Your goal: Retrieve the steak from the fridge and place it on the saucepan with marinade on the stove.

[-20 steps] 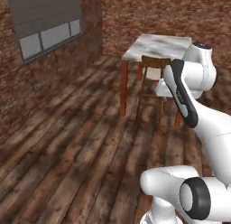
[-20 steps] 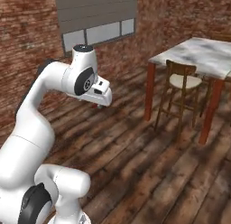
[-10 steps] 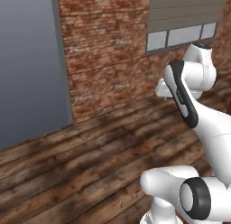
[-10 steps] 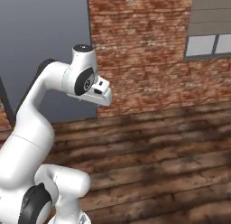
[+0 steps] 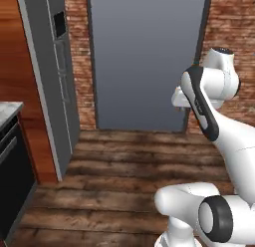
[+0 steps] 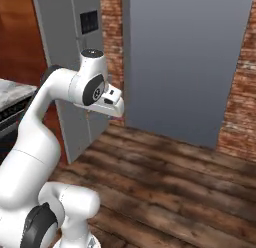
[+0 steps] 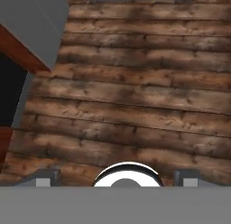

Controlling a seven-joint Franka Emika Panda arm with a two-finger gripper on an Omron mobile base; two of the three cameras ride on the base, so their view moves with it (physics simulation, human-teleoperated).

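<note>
In the left base view the fridge [image 5: 57, 86] stands closed at the left beside a brick wall [image 5: 79, 66], in the right base view it rises behind the arm, and in the hand view the gripper [image 7: 118, 179] hangs empty, fingers apart, over the wooden floor [image 7: 135, 101]

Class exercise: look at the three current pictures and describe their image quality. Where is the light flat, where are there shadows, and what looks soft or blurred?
Left base view: flat, even light on the grey door, with the fridge edges slightly soft. Right base view: the white arm shows gentle shading, and the brick wall looks blurry. Hand view: dark blotchy patches lie across the wooden floor, and the fingertips are soft.
</note>
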